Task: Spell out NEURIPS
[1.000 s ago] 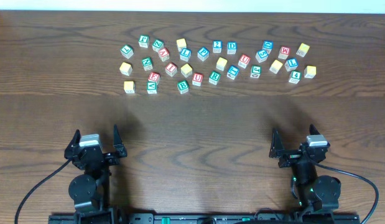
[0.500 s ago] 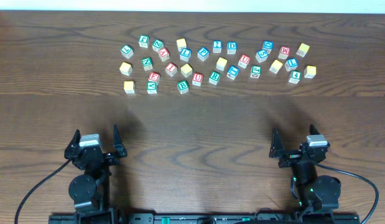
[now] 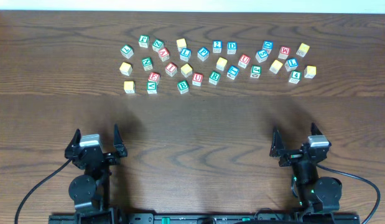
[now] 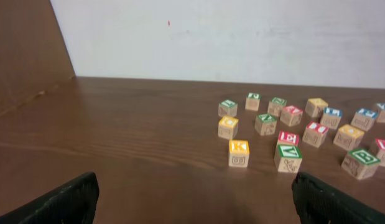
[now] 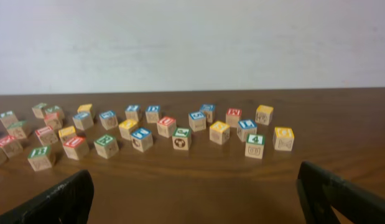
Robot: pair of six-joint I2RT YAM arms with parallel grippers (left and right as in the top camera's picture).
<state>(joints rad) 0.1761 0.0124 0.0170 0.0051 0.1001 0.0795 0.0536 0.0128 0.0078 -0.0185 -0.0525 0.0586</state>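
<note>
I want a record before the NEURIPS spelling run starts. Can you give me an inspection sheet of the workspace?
Surface: dark wood table, no spills seen.
Job's things: green N, red E, red U, green R, red I and blue P, scattered at the far side, not in a row. S not legible.
Clutter: other cubes mixed in, such as 2, D, 4.
Grippers: left gripper and right gripper open, empty, well apart from the cubes.
Cables: left cable and right cable, black, looping beside the arm bases.
Surroundings: white wall behind the table.
</note>
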